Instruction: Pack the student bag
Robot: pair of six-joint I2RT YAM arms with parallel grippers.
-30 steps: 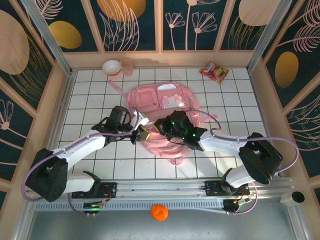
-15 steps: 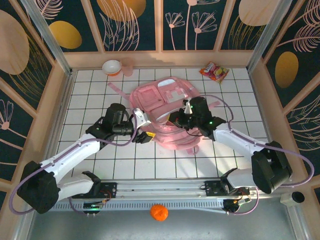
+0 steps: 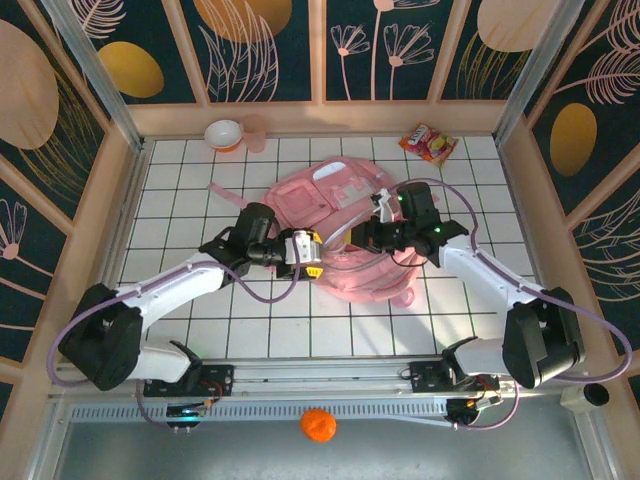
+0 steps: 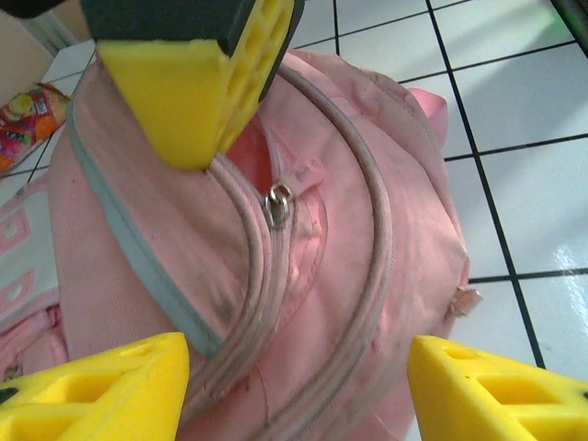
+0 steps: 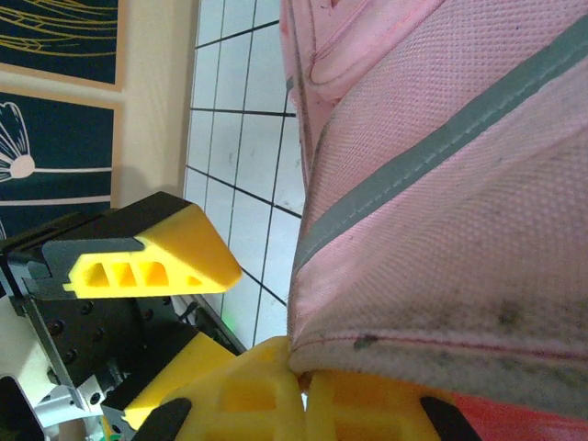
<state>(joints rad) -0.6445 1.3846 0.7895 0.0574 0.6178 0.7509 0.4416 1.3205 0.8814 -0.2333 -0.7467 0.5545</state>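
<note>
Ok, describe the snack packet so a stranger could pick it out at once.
Find the white tiled table and go to its far right corner, beyond the pink student bag. The snack packet lies flat there. It is a crinkly red and orange packet; the bowl at the far left is round and white.

Top view high overhead, looking down, both wrist views pressed close against the shared student bag [image 3: 350,272]

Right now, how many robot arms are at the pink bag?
2: the left arm reaches the bag from the left, the right arm from the right.
</note>
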